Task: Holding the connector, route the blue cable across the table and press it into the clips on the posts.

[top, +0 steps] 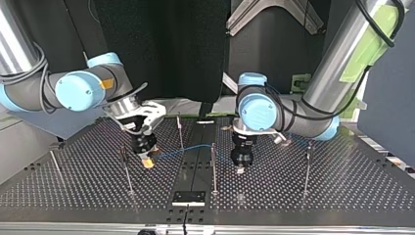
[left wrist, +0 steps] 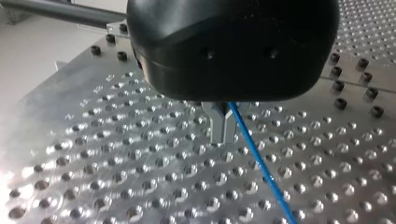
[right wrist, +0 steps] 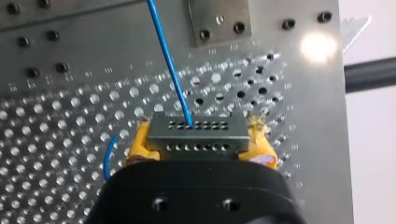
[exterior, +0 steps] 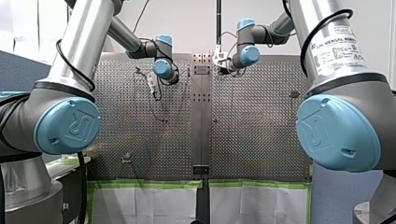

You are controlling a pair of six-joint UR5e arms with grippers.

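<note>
Your right end effector (right wrist: 200, 147) is clamped on the connector (right wrist: 197, 135), with yellow pads pressing both its ends. You cannot tell whether your left end effector (left wrist: 223, 135) grips the cable (left wrist: 257, 156) passing right by it. Judge the cable light, thin and limp, so steer it by the rigid connector rather than the strand. It spans the air over the counter's (top: 318, 200) middle. Its long axis runs from the connector toward your left arm, past a post (top: 213, 166).
</note>
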